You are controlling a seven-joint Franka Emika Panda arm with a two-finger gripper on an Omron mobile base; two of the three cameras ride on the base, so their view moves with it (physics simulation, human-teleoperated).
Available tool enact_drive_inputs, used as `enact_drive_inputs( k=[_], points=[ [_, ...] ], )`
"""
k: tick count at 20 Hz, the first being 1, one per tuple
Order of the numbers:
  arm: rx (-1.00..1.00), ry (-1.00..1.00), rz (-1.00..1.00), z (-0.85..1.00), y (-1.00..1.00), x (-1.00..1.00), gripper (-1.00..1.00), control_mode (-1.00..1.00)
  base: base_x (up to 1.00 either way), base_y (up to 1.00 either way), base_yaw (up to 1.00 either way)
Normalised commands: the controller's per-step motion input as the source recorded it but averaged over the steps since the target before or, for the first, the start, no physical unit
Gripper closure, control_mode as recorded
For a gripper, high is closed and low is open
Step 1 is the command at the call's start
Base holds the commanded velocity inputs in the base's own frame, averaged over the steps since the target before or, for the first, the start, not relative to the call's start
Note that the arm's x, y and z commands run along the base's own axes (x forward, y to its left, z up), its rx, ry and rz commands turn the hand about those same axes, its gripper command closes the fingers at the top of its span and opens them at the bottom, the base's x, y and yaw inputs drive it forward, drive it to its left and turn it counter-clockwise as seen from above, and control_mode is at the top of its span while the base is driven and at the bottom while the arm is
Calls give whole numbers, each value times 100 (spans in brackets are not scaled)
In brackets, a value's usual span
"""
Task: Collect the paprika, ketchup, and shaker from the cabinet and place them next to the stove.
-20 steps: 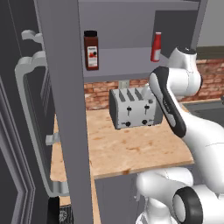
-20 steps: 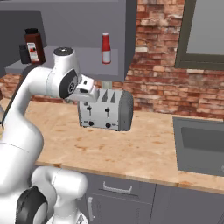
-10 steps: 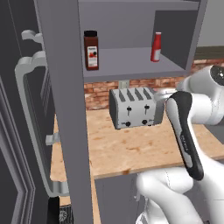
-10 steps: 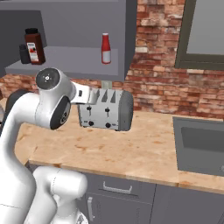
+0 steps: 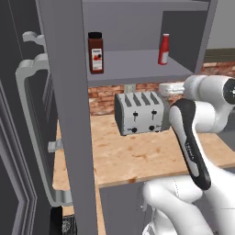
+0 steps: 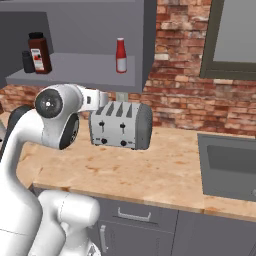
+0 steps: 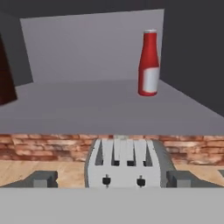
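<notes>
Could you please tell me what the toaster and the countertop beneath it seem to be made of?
The silver four-slot toaster looks like brushed metal: an even grey sheen with soft highlights, dark knobs. The pale countertop looks like light wood or a wood-look laminate, matte, with mottled brownish grain; I cannot tell which.

Kitchen, toaster (image 6: 120, 126) on wooden counter (image 6: 150, 172), sink (image 6: 227, 165), brick wall (image 6: 180, 95)

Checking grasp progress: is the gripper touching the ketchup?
Apart. Hand view: gripper fingertips flank the toaster, with ketchup far back on the shelf.

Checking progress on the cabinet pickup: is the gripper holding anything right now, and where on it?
Nothing is held. The gripper is open, its fingers apart with only the toaster beyond; the ketchup stands on the cabinet shelf.
</notes>
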Motion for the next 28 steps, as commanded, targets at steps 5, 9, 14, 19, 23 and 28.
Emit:
enact_drive_inputs(
  k=[5,9,14,19,23,28],
  points=[
    [0,10,-7,2,23,51,-100,-100,0,0,0],
    [0,0,-9,30,4,47,-100,-100,0,0,0],
    [0,-4,-15,49,0,45,-100,-100,0,0,0],
    [0,-6,-13,36,0,28,-100,-100,0,0,0],
    [0,-3,-3,14,0,9,-100,-100,0,0,0],
    [0,-2,-1,5,0,0,-100,-100,0,0,0]
  ],
)
